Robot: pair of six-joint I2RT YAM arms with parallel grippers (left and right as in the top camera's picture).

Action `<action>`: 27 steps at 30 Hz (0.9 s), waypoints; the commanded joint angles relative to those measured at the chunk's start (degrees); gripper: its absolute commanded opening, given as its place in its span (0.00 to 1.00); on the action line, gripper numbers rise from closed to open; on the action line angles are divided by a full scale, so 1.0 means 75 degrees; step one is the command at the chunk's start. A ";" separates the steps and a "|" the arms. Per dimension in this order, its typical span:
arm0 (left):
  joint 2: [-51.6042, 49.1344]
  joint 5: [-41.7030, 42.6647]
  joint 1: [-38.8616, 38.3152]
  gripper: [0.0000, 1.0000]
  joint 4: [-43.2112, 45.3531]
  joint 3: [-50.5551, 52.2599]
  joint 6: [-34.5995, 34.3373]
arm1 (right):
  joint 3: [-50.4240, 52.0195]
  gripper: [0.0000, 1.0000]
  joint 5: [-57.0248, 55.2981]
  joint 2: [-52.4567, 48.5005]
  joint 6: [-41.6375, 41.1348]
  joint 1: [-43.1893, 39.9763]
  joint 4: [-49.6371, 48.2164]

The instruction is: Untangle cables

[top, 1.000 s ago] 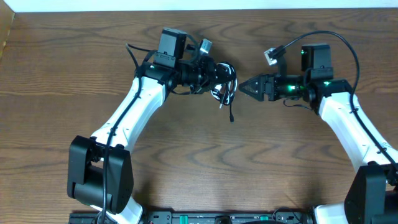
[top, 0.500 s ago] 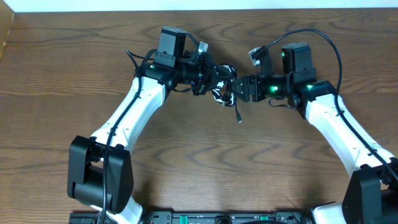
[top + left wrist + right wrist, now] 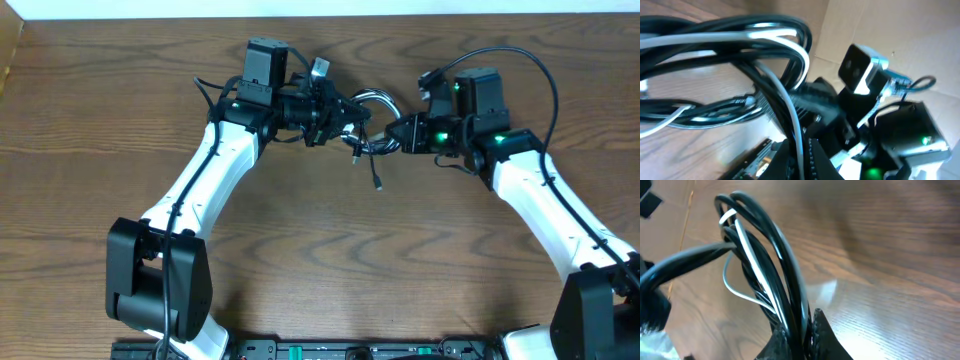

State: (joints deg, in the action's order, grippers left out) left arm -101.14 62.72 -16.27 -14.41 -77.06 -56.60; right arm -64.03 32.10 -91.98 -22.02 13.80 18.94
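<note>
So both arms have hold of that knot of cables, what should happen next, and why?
Probably ease the right jaws away from the left jaws, slowly. Both are shut on the same cable bundle, where the white cable runs among black loops; gentle tension might open them.

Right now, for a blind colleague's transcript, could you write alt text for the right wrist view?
The right gripper is shut on a bundle of looped black and white cables, seen close up. A brown wooden table lies behind.

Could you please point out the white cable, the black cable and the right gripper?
white cable (image 3: 751, 255): right wrist view, its straight stretch above the jaws.
black cable (image 3: 785, 255): right wrist view, outer curve of its loop.
right gripper (image 3: 396, 134): overhead view, between its jaw tips.
</note>
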 commanded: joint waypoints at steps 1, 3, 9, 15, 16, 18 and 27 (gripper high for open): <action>-0.0003 0.0271 0.0038 0.07 -0.0163 -0.0038 0.0962 | -0.0102 0.01 0.0172 -0.0006 0.0102 -0.0259 -0.0157; 0.0000 0.0268 0.0038 0.07 -0.0379 -0.0038 0.1460 | -0.0102 0.01 0.0595 -0.0006 0.0201 -0.0318 -0.0291; -0.0003 -0.1032 -0.0122 0.07 -0.1513 -0.0038 0.2486 | -0.0105 0.01 0.1708 0.0026 0.0198 -0.0291 -0.0708; -0.0006 -0.2212 -0.0242 0.07 -0.1725 -0.0032 0.2547 | -0.0105 0.01 0.2215 0.0347 0.0323 -0.0163 -0.0612; -0.0006 -0.2366 -0.0242 0.07 -0.1725 -0.0032 0.2547 | -0.0105 0.01 0.2369 0.0417 0.0321 -0.0125 -0.0612; -0.0035 -0.2594 -0.0259 0.07 -0.1702 -0.0032 0.2544 | -0.0105 0.01 0.2608 0.0615 0.0315 0.0032 -0.0612; -0.0184 -0.2949 -0.0256 0.07 -0.1134 -0.0032 0.1993 | -0.0105 0.01 0.2856 0.0877 0.0172 0.0726 -0.0414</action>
State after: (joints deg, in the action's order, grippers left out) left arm -101.16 43.68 -18.50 -24.86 -77.08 -39.44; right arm -64.03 49.71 -87.11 -20.40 17.23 14.96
